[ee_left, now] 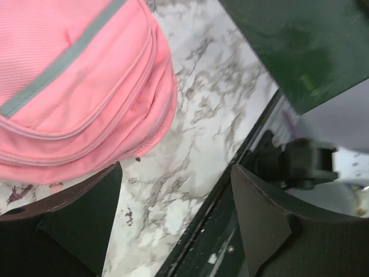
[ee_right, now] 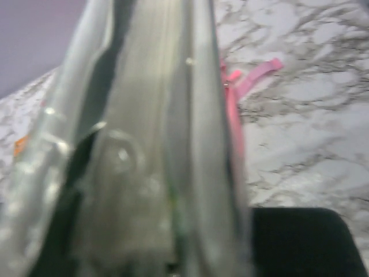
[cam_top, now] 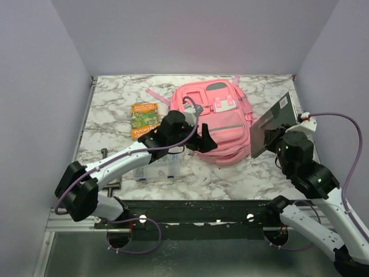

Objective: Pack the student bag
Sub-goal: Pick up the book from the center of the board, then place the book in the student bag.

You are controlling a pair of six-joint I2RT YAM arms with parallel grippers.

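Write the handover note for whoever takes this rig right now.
Left gripper: open, empty, at the student bag's near edge.
Right gripper: shut on a flat green book, held tilted up, right of the bag.
Other book lies left of the bag; clear box nearer the arm bases.
Done: green book lifted.
Left: nothing visibly packed; open the bag and load it.

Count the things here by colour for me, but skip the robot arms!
Pink: 1, large pink fabric backpack
Orange and green: 1, flat orange-and-green paper book
Clear: 1, clear plastic compartment box
Dark green: 1, flat dark green book, held up at the right
Total: 4
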